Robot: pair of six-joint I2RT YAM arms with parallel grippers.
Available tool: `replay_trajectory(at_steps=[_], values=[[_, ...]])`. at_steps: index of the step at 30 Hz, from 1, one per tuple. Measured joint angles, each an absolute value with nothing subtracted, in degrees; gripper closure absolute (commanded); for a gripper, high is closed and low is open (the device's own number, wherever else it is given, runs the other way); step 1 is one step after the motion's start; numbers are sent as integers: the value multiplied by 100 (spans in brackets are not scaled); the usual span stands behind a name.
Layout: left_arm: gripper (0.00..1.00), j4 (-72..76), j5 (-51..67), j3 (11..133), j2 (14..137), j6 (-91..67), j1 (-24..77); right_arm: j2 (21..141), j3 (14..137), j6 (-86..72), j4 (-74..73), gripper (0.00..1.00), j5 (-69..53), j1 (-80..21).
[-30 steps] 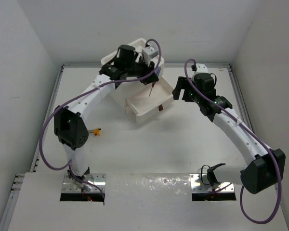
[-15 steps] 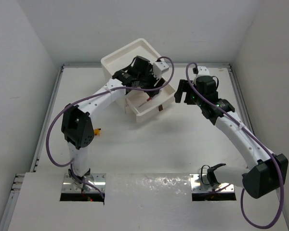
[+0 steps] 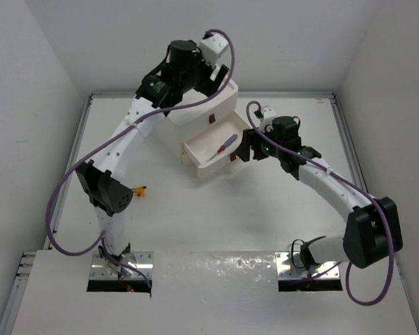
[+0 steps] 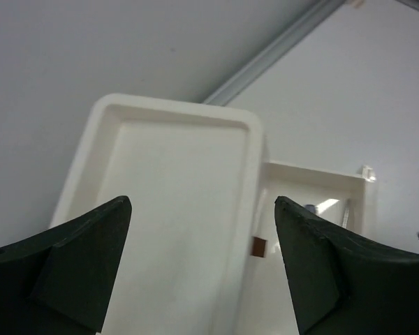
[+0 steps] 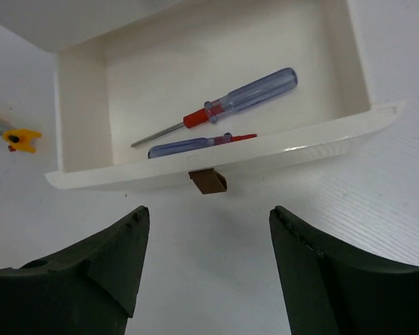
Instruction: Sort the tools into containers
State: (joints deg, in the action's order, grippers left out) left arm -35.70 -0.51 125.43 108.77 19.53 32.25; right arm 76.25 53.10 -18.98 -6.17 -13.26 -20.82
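At 12 o'clock on the table [image 3: 216, 223], the white cube unit [image 4: 174, 202], rimmed top facing up. Directly over that top, the left gripper [image 4: 200, 209]: fingers [image 4: 77, 265] spread wide, nothing between them. Hangs clear of the plastic, touching nothing.

Pulled out of the unit toward 5 o'clock, one shallow white drawer [image 5: 300, 143], open to the right wrist camera. Holds two of the tools. First, a blue-handled screwdriver [image 5: 248, 94] with a red collar, lying slantwise on the drawer floor, handle toward 2 o'clock and thin shaft toward 8 o'clock in that view. Next, a second blue-handled screwdriver [image 5: 188, 145], flat along the front wall and partly hidden behind it.

On the middle of that front wall, a small dark-red handle [image 5: 208, 181]. Near it, at about 2 o'clock of it in the top view, the right gripper [image 5: 209, 216]: jaws apart, gripping nothing. Faces the handle without reaching it, one finger to each side in the wrist view.

Out on the table, well apart from the drawer at its 8 o'clock, a yellow-orange tool [image 3: 140, 190], too small to make out further.

Above the open drawer, on a front flush with the unit, another dark-red pull [image 4: 258, 246]
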Motion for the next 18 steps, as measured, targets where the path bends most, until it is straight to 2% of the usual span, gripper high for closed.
replay_trajectory(at_steps=[6,11,15,16,17,18], values=[[18,-3605,-499,12678,11122,1909,2091,8281,5196,-1557,-386,22,-1540,-2180],[19,-3566,-1002,12578,11640,2176,1717,8418,5238,-1096,-438,24,-1369,-2567],[24,-3312,-1247,12551,12068,2416,1756,8687,5334,-895,-478,30,-1173,-2742],[28,-3173,-1297,12549,12090,2475,1758,8748,5339,-878,-480,31,-1105,-2740],[31,-3085,-1378,12473,12086,2545,1763,8816,5343,-873,-480,34,-1046,-2738],[34,-2980,-1446,12407,12084,2615,1756,8903,5363,-873,-484,41,-1000,-2735]])
